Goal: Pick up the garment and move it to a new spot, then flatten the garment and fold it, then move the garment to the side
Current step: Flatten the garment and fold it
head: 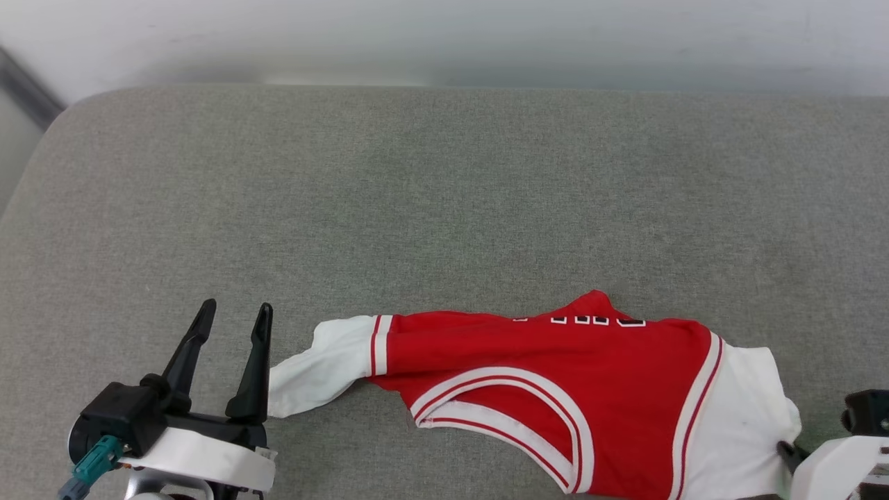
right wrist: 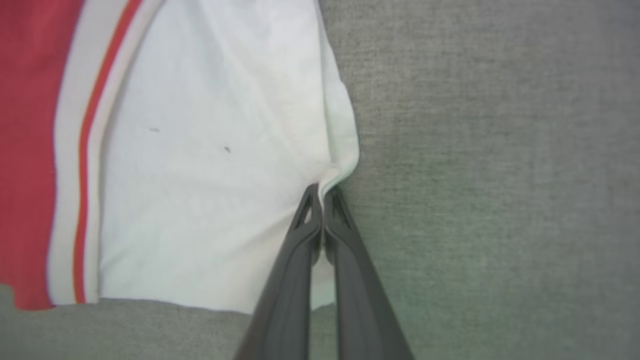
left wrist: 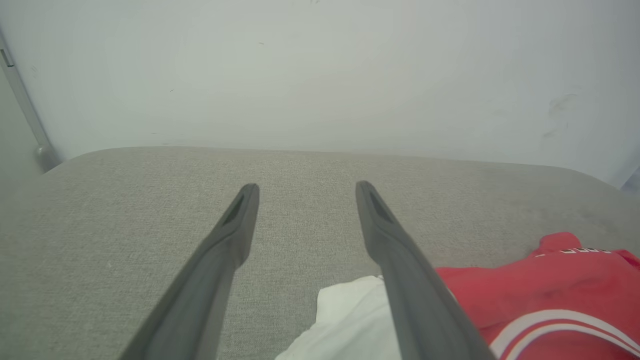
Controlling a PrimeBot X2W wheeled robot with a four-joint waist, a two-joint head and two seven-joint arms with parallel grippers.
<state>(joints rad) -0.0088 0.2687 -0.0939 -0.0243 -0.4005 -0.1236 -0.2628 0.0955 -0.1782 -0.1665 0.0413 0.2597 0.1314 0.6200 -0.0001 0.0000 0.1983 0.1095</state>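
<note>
The garment [head: 528, 361], a red jersey with white sleeves and striped trim, lies crumpled along the near edge of the grey cushion [head: 444, 194]. My left gripper [head: 237, 309] stands open just left of the garment's white left sleeve [head: 319, 371], apart from it. In the left wrist view its fingers spread wide around bare cushion at the left gripper [left wrist: 307, 189], and the sleeve [left wrist: 350, 320] lies by the right finger. My right gripper [right wrist: 320, 192] is shut, pinching the puckered edge of the white right sleeve [right wrist: 200, 150].
A pale wall [head: 444, 35] rises behind the cushion's far edge. The cushion's rounded left corner [head: 62, 118] drops off beside a dark strip. The grey surface stretches wide beyond the garment.
</note>
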